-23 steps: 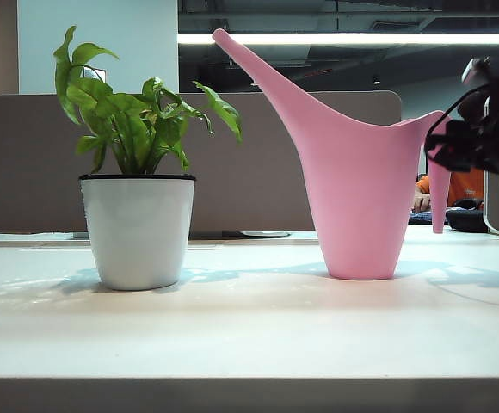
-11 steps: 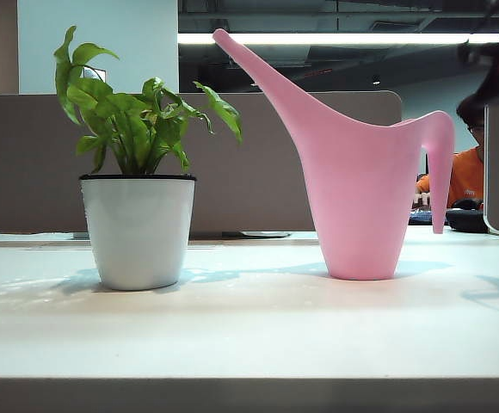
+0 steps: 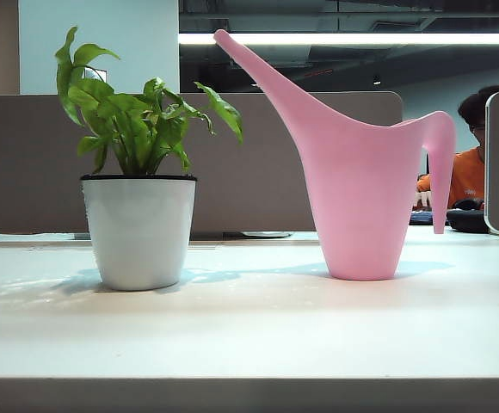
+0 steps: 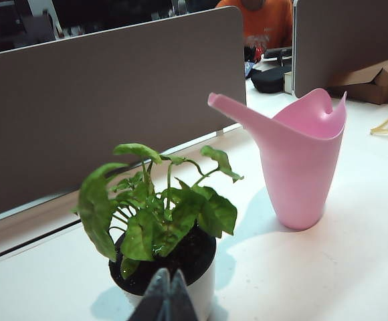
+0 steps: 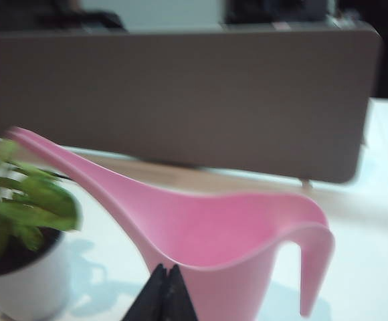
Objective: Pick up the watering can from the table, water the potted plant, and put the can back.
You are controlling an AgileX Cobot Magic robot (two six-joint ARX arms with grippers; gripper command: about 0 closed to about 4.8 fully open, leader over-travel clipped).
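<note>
— Wide off-white table (image 3: 249, 327), smooth, straight front edge, faint shadows under both objects. Office behind: long grey-brown partition (image 3: 258, 163) along the back edge, strip light (image 3: 353, 39) overhead.

— Beyond the partition?

— Person in an orange shirt (image 3: 466, 176) at the far right (partly cut off by a second panel), dark bag on that desk. From the left wrist view, also a cardboard box (image 4: 374, 79) further back.

— In the way of anything?

— Nothing between pot and can. Open tabletop between them, well apart.

— The can itself?

— Watering can (image 3: 361, 185), tall pink plastic, upright on the table, right of centre in the exterior view. Tapered body, long thin spout slanting up toward the plant, handle curving down on the far side from it. Open rim visible from above (image 4: 311, 120); from the right wrist view, blurred (image 5: 234, 247).

— And the plant?

— Potted plant (image 3: 138, 172), left of the can, glossy white tapered pot with a dark rim, wavy pointed green leaves, dark soil seen from above (image 4: 167, 254).

— Grippers?

— Neither in the exterior view. Left gripper (image 4: 166, 297) above and near the plant, dark fingers pressed together, holding nothing. Right gripper (image 5: 166, 294) above the can's near side, fingers also pressed together, empty (touching the can or not: cannot tell).
</note>
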